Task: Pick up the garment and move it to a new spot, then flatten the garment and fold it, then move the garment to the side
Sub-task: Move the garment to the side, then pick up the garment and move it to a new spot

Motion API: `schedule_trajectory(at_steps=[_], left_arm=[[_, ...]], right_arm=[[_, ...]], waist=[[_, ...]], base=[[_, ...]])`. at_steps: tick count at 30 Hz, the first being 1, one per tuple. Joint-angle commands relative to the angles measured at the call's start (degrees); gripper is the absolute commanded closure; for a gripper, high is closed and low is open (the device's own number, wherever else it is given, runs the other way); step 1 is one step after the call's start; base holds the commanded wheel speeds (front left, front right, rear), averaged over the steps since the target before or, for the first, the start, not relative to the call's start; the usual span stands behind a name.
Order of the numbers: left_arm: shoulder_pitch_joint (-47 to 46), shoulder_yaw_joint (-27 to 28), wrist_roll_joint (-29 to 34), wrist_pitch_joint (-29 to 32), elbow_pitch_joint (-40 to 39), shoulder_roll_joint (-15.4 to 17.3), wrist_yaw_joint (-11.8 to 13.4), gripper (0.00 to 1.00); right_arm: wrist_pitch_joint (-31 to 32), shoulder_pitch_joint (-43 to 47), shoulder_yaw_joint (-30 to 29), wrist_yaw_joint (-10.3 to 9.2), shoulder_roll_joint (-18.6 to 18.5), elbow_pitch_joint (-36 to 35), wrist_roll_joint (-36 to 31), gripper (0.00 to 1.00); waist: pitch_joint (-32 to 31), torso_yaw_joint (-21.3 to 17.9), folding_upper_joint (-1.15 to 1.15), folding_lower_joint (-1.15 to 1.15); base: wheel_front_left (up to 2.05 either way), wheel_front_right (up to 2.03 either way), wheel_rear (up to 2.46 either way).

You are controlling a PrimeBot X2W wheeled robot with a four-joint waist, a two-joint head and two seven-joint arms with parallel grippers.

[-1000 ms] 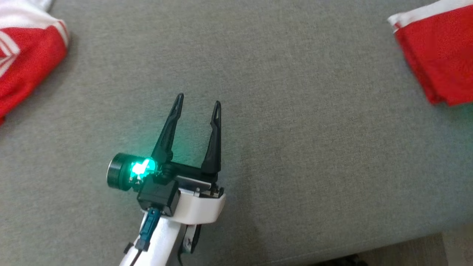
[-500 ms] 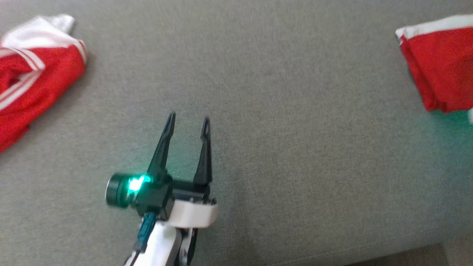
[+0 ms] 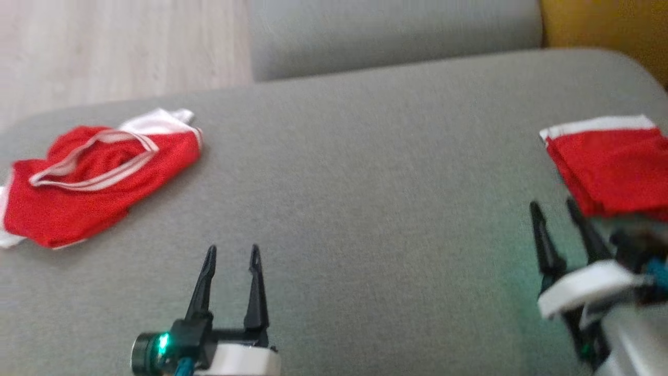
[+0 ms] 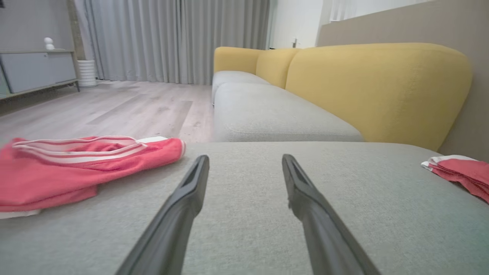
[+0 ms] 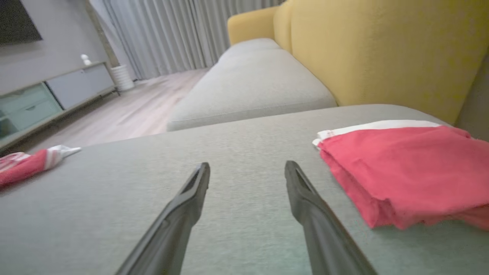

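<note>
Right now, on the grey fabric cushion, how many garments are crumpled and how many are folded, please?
Crumpled red garment with white stripes: 1
Folded red garment with a white edge: 1
Total: 2

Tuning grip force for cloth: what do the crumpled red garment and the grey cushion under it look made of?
The crumpled red garment looks a thin, faintly shiny knit, probably polyester sportswear: it slumps in soft folds, with white striped trim. The grey cushion looks matte woven upholstery, its fine grain visible.
</note>
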Motion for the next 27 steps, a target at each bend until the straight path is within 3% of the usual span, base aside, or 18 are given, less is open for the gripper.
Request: schedule_trajectory(at_steps=[1,6,9,13,27], left_arm=[[-0.7,2.5,0.1,-0.3,-2.4,-0.2,0.2,0.00],[3.1,4.3,1.3,-0.3,-3.8,-0.2,0.5,0.00],[5.2,5.0,3.7,-0.3,-4.9,-0.2,-0.1,0.00],[8.3,6.2,6.4,-0.3,-5.9,-0.2,-0.6,0.00],[11.4,7.4,6.0,-0.3,-5.5,-0.2,-2.4,0.00]], right_arm=[[-0.8,2.3,-1.2,0.37,0.7,-4.1,-2.3,0.00],[-0.8,14.0,-8.1,0.37,8.3,-14.6,-10.4,0.00],[-0.8,18.6,-9.5,0.37,10.3,-17.6,-14.1,0.00],[-0.8,21.9,-9.5,0.37,10.9,-19.1,-15.9,0.00],[-0.8,24.1,-10.9,0.37,11.3,-20.9,-16.9,0.00]], waist=[[-4.1,2.9,0.00,0.02],[-7.5,4.9,0.00,0.02],[-8.7,5.4,0.00,0.02],[-9.8,5.5,0.00,0.02],[-10.7,5.7,0.00,0.02]], base=[[0.00,0.00,0.00],[0.00,0.00,0.00],[0.00,0.00,0.00],[0.00,0.00,0.00],[0.00,0.00,0.00]])
